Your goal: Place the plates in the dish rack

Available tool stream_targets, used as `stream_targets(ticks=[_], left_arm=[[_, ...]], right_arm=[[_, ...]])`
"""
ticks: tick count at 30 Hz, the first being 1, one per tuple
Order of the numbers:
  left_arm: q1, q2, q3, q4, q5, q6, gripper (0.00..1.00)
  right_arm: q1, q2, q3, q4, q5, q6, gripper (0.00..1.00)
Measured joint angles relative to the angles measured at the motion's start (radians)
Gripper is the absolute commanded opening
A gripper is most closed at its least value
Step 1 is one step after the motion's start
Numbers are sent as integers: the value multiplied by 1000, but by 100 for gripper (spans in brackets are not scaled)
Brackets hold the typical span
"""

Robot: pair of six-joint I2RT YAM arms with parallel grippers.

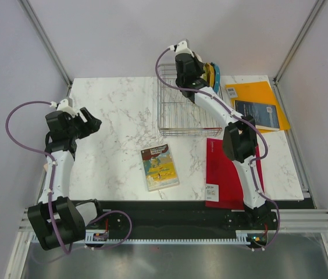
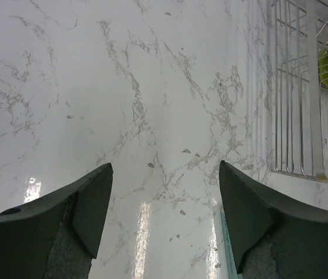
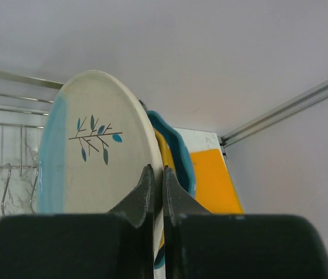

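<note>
While our left gripper (image 2: 165, 192) hangs, fingers apart, over veined marble (image 2: 152, 87), our right gripper (image 3: 158, 189) pinches the cream plate (image 3: 94, 157) (leaf sprig, blue edge) upright at the far right of the wire rack (image 1: 178, 113).

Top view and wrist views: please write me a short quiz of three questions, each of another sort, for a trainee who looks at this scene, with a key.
1. True or false: the left gripper is open and holds nothing.
2. Which plate does the right gripper pinch by its rim? A: lime green. B: the cream-and-pale-blue plate with a leafy twig. C: teal blue.
3. Fill the gap: in the top view, the illustrated book lies on the table, left of the ____ folder.
Key: 1 true; 2 B; 3 red.
</note>
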Motion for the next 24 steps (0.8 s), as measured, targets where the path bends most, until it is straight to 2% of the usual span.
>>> stream_targets(ticks=[4,5,7,8,11,13,16,20,24], left_arm=[[0,0,-2,11,0,0,81],[0,0,-2,10,0,0,81],[0,0,-2,10,-1,1,81],[0,0,-2,10,-1,1,81],[0,0,-2,7,-2,7,82],[0,0,-2,5,-3,7,83],[0,-1,-2,5,-4,7,84],[0,-7,-2,6,-4,7,85],[-3,-19,-2,11,-4,7,94]], right_arm=[[10,51,0,-5,-2,5,0],[13,61,0,-3,-2,2,3],[18,77,0,27,11,3,25],[19,77,0,31,10,4,44],[26,77,0,34,11,6,64],[32,77,0,50,14,-1,70],[48,74,-1,73,13,-37,85],[91,38,-22,117,7,-143,98],[167,-34,-22,122,-20,-191,98]])
